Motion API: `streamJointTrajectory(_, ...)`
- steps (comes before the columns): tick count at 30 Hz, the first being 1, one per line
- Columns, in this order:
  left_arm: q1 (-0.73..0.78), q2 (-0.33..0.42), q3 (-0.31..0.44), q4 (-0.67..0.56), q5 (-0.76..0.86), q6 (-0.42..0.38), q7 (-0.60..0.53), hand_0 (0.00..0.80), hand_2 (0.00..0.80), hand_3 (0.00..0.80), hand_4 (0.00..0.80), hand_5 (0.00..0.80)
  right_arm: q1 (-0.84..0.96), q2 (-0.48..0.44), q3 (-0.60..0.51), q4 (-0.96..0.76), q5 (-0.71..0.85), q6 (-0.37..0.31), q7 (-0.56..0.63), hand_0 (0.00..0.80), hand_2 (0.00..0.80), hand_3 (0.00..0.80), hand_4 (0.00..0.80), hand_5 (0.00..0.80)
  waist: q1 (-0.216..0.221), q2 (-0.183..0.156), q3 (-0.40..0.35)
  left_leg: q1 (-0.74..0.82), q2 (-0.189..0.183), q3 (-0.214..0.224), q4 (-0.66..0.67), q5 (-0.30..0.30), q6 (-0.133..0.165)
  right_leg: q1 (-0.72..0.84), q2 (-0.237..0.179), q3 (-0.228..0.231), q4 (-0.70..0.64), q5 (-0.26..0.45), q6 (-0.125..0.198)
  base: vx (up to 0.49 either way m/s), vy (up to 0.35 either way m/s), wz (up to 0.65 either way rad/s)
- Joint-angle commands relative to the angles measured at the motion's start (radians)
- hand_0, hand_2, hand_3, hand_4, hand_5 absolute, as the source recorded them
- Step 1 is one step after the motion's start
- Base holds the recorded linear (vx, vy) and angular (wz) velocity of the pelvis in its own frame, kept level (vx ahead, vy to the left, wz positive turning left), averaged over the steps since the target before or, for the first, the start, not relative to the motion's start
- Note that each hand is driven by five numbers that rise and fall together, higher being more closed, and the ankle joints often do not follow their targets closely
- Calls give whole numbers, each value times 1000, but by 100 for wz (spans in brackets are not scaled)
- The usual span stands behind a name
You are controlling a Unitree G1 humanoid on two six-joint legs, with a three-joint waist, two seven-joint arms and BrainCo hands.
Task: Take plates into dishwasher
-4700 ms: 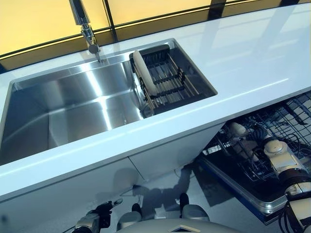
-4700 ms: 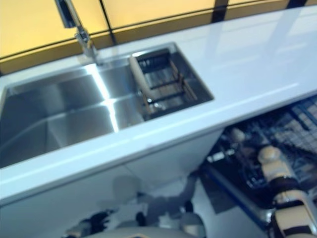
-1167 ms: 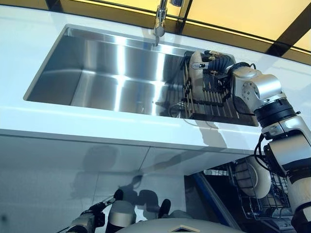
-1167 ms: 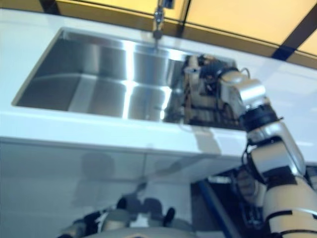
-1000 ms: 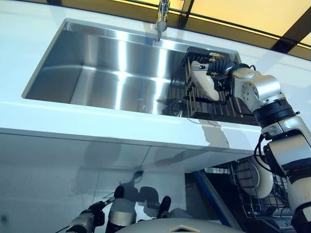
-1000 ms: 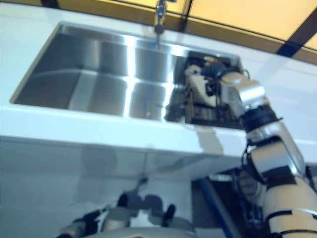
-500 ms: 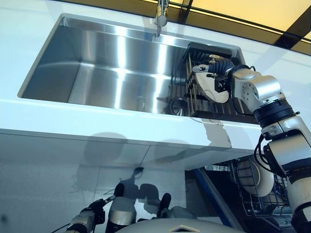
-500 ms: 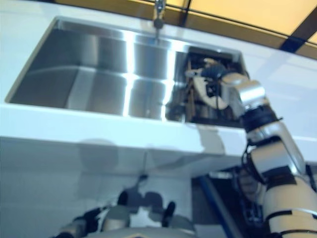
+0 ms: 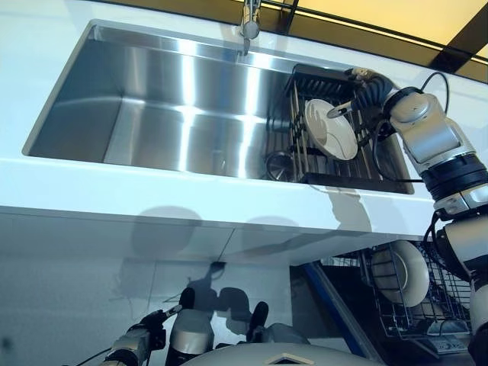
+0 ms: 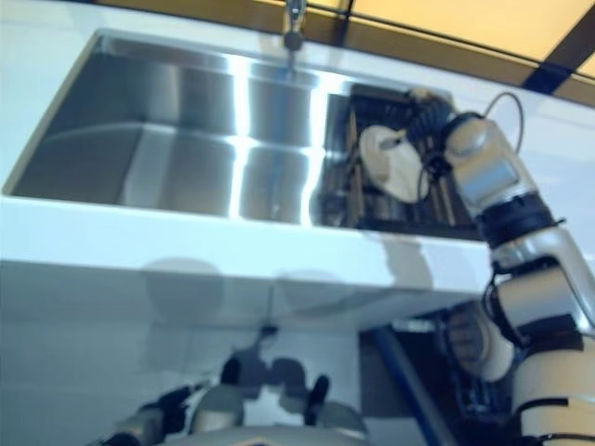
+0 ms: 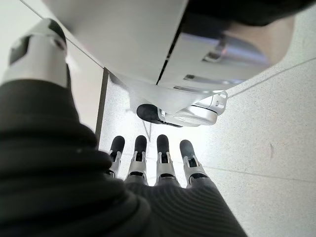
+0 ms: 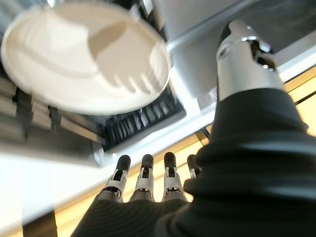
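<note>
1. Hanging low at the near left edge of the head views, the left hand (image 11: 148,163) points its straight, released fingers at the floor, holds nothing, and is well apart from the work.
2. Left of centre, the steel sink (image 9: 84,107) shows a bare basin with the tap (image 9: 250,23) at its far rim.
3. At the sink's right end sits a dark drying rack (image 9: 316,76), and in it one white plate (image 9: 329,131) leans on edge, face turned toward the near right.
4. Just right of the plate, the right hand (image 12: 148,177) is clearly the nearer one; its fingers are extended and unclenched, grasping nothing, with the plate's face in front of the fingertips and apart from them.
5. The next move likely turns on closing that gap and pinching the plate's upper right rim.
6. Lower right, under the counter, the dishwasher basket (image 9: 450,293) already holds one plate in the basket (image 9: 404,273) standing upright.
</note>
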Motion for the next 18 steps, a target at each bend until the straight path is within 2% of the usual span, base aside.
streamJointTrajectory(1,-27,19,1,31,8,-9,-11,0,0,0,0,0,18,-78,46,-69,-61,-68,-6,0,0,0,0,0,-10,-19,-4,7,-29,35,2,-50,64,-11,-20,26,12,39,64,-24,-41,0)
streamJointTrajectory(6,-29,18,13,36,23,-20,-17,0,0,0,0,0,104,-79,7,-107,-61,-97,7,0,0,0,0,0,-23,-15,-1,7,-26,41,2,-53,66,-16,-18,31,13,38,63,-23,-23,-3)
streamJointTrajectory(13,-23,8,22,23,22,-24,-15,0,0,0,0,0,191,-54,-35,-149,-17,-81,77,0,0,0,0,0,-36,-5,3,1,-27,48,2,-52,67,-23,-18,37,12,36,59,-32,5,-3)
streamJointTrajectory(18,-20,2,31,21,29,-23,-18,0,0,0,0,0,239,-42,-60,-168,-29,-96,93,0,0,0,0,0,-43,-2,1,2,-29,51,2,-53,68,-24,-18,42,13,36,58,-3,2,-1)
